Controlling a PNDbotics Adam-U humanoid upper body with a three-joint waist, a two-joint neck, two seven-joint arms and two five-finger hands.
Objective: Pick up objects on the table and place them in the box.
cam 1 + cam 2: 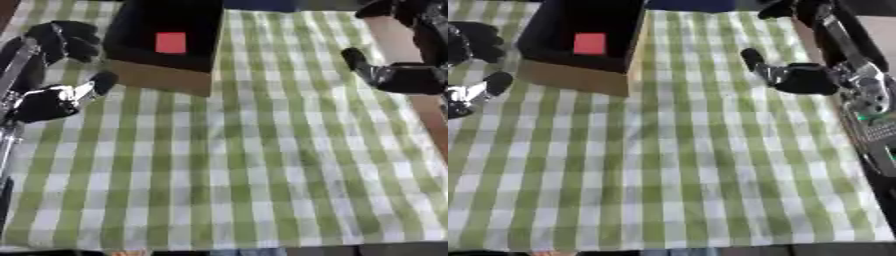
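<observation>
One box (166, 75): cardboard, dark inside, red square (171, 42) in it, table's far-left corner
Cloth (262, 165): green-white check
Left hand (52, 100), right hand (798, 77): fingers relaxed, empty

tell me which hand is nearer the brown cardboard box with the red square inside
Left. The left hand sits right beside the brown cardboard box, by its left wall; the right hand hangs well off to the box's right, over the green checked cloth.

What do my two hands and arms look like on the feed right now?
Both hands are black with silver metal at the joints. The left hand shows a bright silver patch near its dark, rounded fingers. The right hand is bulky and black, on a black arm with silver fittings and a small green spot.
</observation>
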